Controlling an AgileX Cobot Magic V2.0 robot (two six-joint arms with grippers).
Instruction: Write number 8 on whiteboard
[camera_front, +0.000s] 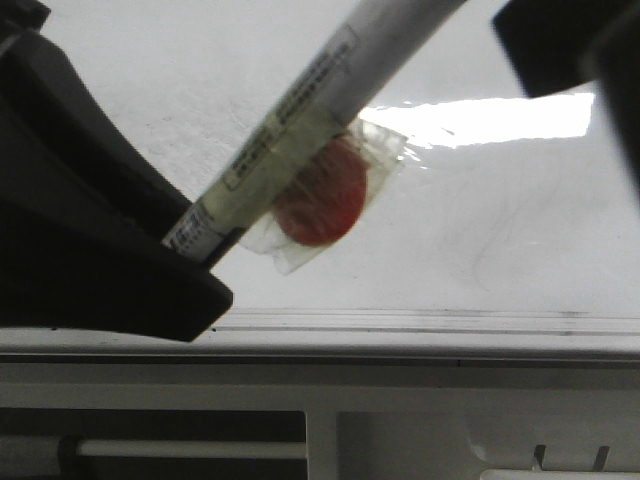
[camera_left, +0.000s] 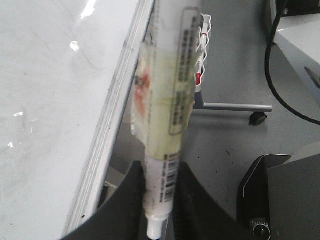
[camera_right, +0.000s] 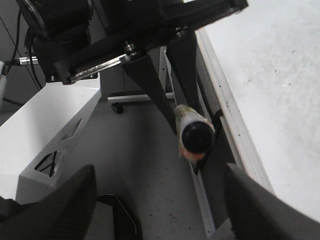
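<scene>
The left gripper (camera_left: 162, 200) is clamped on a taped marker (camera_left: 170, 100) near its rear end; light, stiff, slick-barrelled, best held mid-body; the right gripper (camera_right: 155, 200) is spread, empty; the whiteboard (camera_front: 480, 200) lies just beside, no number 8 visible.

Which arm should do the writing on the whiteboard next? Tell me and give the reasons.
Left. The left gripper is shut on the marker, which hangs beside the whiteboard. The right gripper is open, holds nothing, and merely faces the marker's black end. No number 8 shows on the board.
</scene>
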